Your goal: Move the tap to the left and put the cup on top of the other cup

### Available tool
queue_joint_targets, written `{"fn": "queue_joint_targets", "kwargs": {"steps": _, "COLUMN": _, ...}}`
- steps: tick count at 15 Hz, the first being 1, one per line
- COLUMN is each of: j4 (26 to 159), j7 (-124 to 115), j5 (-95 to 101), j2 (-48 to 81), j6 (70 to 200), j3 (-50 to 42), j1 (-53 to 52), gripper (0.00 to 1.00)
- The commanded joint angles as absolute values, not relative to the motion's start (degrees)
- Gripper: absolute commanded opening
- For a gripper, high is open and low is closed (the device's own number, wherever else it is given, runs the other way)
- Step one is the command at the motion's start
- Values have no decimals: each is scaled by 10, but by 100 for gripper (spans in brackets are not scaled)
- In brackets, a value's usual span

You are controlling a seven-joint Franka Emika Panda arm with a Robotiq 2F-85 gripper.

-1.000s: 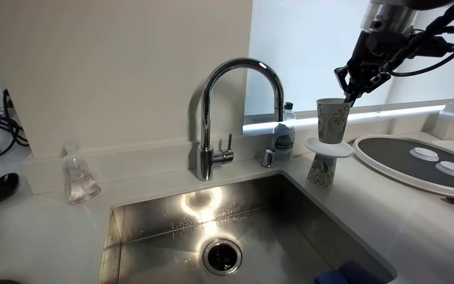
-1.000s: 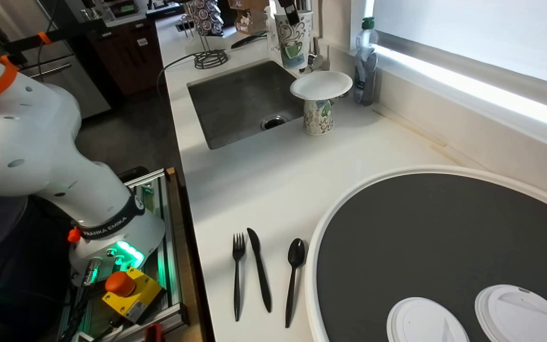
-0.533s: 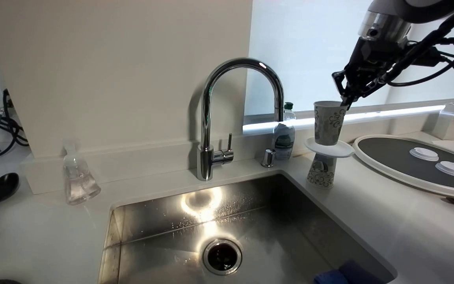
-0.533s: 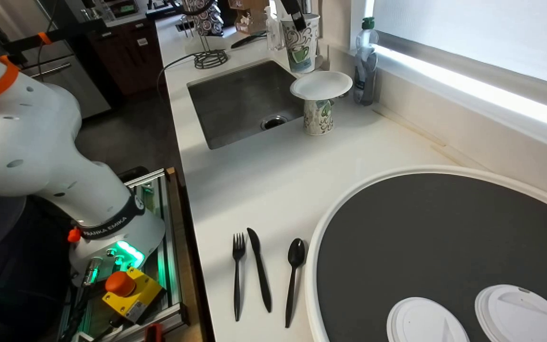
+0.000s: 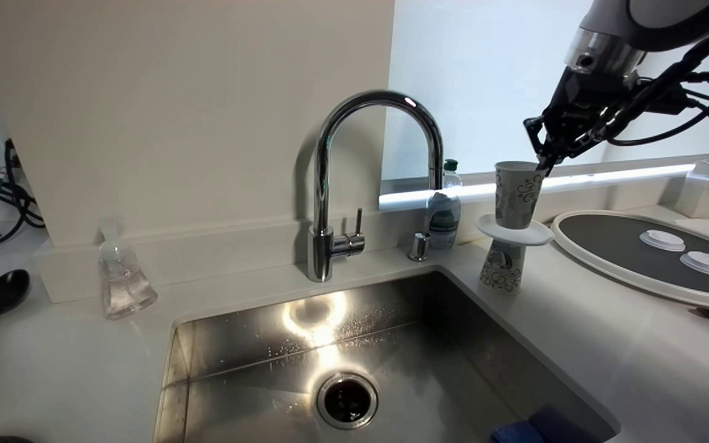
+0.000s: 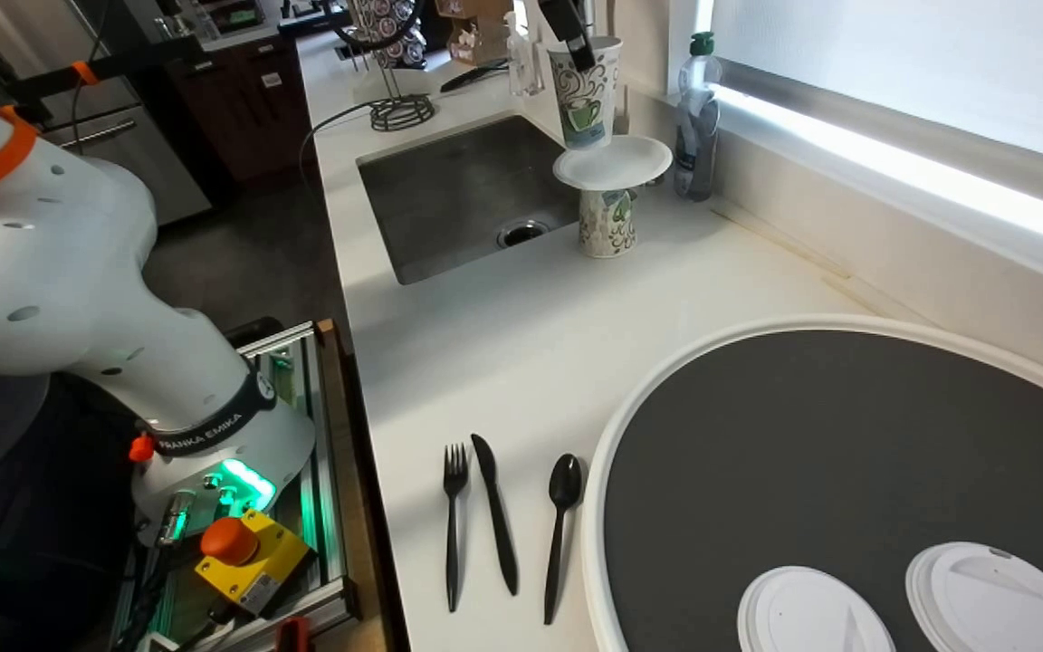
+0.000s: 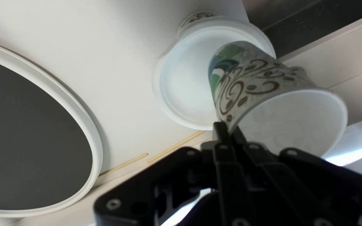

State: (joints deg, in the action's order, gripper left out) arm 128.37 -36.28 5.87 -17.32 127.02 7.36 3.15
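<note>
While the tapered grey-white paper cup point(image 5: 516, 200) with brown swirls and green print is held above or on the round, flat white plate point(image 6: 612, 167), its rim is gripped at one spot only by the black two-fingered gripper point(image 7: 229, 131), whose fingers are closed on the thin wall. With so narrow a hold, the cup could be swung round or let slip, and a slight lean is suggested. Whether the base touches the plate cannot be told.

The plate is borne by a similarly patterned paper cup point(image 6: 607, 226), upside down on the white counter point(image 6: 485, 353) beside the steel sink point(image 5: 256, 400). Because that slim support is overhung all round, the plate could be tipped by a base set down off centre; in the wrist view the base seems to lie towards the sink side. If the fingers were parted too high, a drop would be expected; if drawn away with a drag, the light cup could be pulled over. By the tall, shiny chrome gooseneck tap point(image 5: 322, 191), set apart behind the sink, little hindrance seems likely.
</note>
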Motion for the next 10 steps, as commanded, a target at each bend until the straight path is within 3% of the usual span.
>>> {"fn": "queue_joint_targets", "kwargs": {"steps": 1, "j4": 1308, "j7": -386, "j5": 70, "j2": -180, "j6": 1296, "j3": 72, "j1": 38, "gripper": 1}}
{"fn": "queue_joint_targets", "kwargs": {"steps": 10, "j4": 1319, "j7": -407, "j5": 72, "j2": -179, "j6": 1311, "j3": 71, "j1": 44, "gripper": 1}}
